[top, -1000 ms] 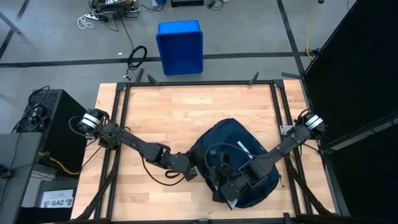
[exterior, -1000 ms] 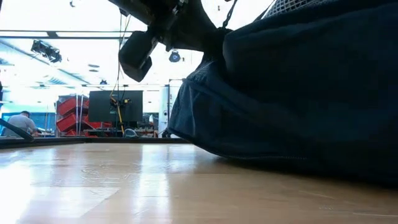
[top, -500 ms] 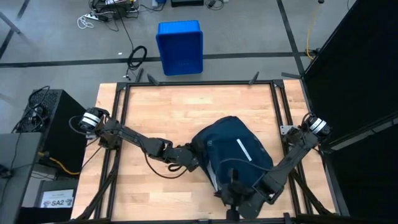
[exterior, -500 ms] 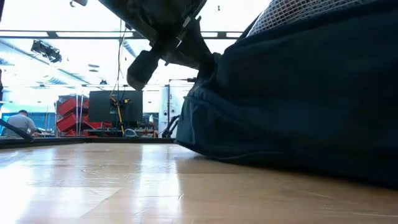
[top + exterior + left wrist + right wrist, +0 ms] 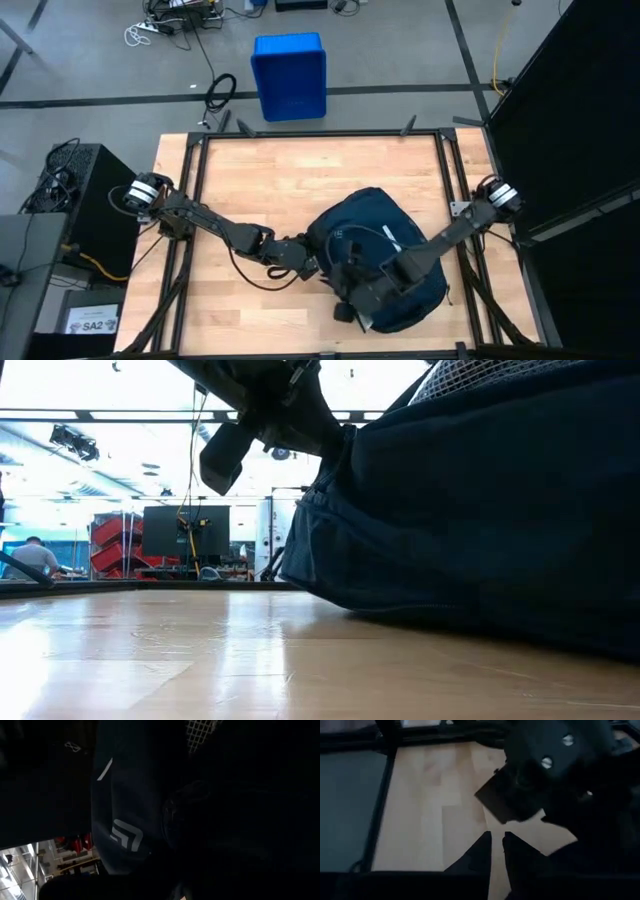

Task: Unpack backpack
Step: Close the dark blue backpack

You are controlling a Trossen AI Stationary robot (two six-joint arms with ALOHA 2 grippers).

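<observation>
The dark navy backpack (image 5: 385,235) lies on its side on the wooden table (image 5: 260,180), right of the middle. It fills the right of the low view (image 5: 480,510). My left gripper (image 5: 316,262) is at its left edge, shut on the fabric, and the left wrist view shows dark cloth with a white logo (image 5: 123,835). My right gripper (image 5: 350,305) reaches over the backpack's near left corner. In its wrist view the fingers (image 5: 496,840) stand a narrow slit apart above bare wood, with nothing between them. My left gripper holds the backpack at its upper left edge (image 5: 338,442), coming from the table's left and slanting down. The fingers are hidden by the dark fabric and the wrist, so which fold or part they have cannot be told. The backpack's underside rests on the table.
A bright blue plastic bin (image 5: 289,75) stands on the floor beyond the table's far edge. Black frame rails run around the table. Bare wood lies on the far and left parts of the table. My left arm's wrist (image 5: 545,765) is close in front of my right gripper.
My right gripper swung out toward the table's near edge, then came back toward the left over the backpack's near left corner. The backpack's top settled flatter and showed its white stripe, then was partly covered again by the right arm. Its left edge shifted slightly.
</observation>
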